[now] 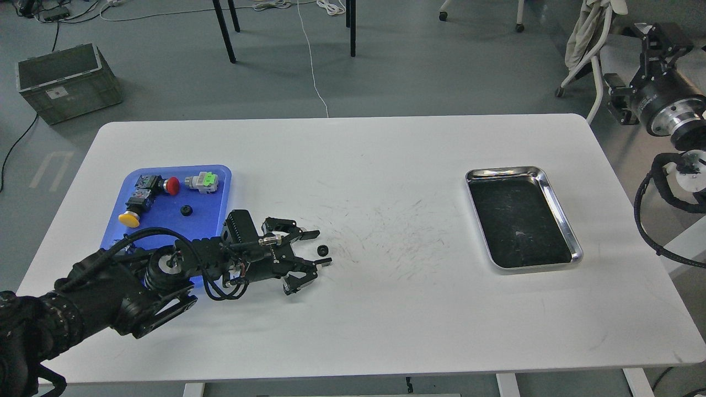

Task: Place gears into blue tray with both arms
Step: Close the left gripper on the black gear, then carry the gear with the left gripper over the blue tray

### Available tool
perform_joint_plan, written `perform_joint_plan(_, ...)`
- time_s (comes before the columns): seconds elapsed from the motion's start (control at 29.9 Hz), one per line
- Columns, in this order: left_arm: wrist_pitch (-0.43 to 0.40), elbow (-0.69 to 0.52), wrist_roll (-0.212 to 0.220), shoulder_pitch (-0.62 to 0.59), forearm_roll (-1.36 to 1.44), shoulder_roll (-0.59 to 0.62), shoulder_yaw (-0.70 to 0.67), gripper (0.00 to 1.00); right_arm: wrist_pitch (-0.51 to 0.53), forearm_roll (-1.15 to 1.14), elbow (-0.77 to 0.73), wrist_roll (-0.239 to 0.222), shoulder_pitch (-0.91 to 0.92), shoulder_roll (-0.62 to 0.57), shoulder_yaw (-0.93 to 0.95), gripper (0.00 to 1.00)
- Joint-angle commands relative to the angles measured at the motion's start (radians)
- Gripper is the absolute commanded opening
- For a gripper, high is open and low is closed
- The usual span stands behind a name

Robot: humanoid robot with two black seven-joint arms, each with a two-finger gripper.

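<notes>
The left arm point(127, 286) enters from the lower left of the frame and lies low over the white counter point(353, 309), reaching toward frame centre. The left gripper point(322, 247) has its fingers spread apart, one fingertip point(314, 234) above and one below a gear point(322, 250) that rests on the counter between them; contact cannot be confirmed. The right arm point(670, 110) is raised at the right edge of the frame, off the counter; the right gripper point(659, 38) is seen dark and end-on, and its fingers are spread wide apart. No legible writing appears; the label on the green crate point(66, 82) on the floor at upper left is too small to read. Each gear is a small black toothed wheel. The second gear point(186, 210) lies inside the blue tray point(218, 220) at left of frame, near three push-button switches point(160, 190). A steel tray point(551, 182) with black lining sits at right.
</notes>
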Motion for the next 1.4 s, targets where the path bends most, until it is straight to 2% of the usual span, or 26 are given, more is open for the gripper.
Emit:
perform_joint_plan(0.0,0.000,0.004,0.000,0.009,0.001,-0.007,0.000,0.56,0.000,-0.002,0.000,0.000,-0.003,-0.002,0.000,0.94)
perform_joint_plan(0.17,0.012,0.004,0.000,0.011,0.001,-0.008,0.000,0.52,0.000,-0.008,-0.002,0.000,-0.004,0.000,0.000,0.94)
perform_joint_plan(0.23,0.033,0.003,0.000,0.014,0.001,-0.005,0.000,0.45,0.000,-0.009,-0.002,0.001,-0.004,0.000,0.000,0.94)
perform_joint_plan(0.37,0.050,0.007,0.000,0.011,0.001,-0.005,0.021,0.44,0.000,-0.009,-0.002,0.001,-0.015,0.000,0.000,0.94)
perform_joint_plan(0.43,0.052,0.010,0.000,0.012,0.001,-0.003,0.035,0.39,0.000,-0.009,-0.002,0.001,-0.018,0.000,0.000,0.94)
perform_joint_plan(0.6,0.062,0.015,0.000,0.012,0.001,-0.011,0.041,0.36,0.000,-0.011,-0.002,0.001,-0.020,0.000,-0.002,0.94)
perform_joint_plan(0.77,0.073,0.026,0.000,0.012,0.001,-0.022,0.041,0.26,-0.002,-0.011,0.000,0.001,-0.018,0.001,-0.026,0.94)
perform_joint_plan(0.9,0.081,0.041,0.000,0.012,0.001,-0.033,0.041,0.25,-0.002,-0.011,-0.002,0.001,-0.018,0.001,-0.029,0.94)
perform_joint_plan(0.97,0.087,0.041,0.000,0.014,0.001,-0.031,0.041,0.19,-0.002,-0.011,0.000,0.001,-0.018,0.000,-0.029,0.94)
perform_joint_plan(1.37,0.114,0.027,0.000,0.023,0.001,0.000,0.041,0.15,-0.002,-0.011,-0.002,0.001,-0.020,0.009,-0.034,0.94)
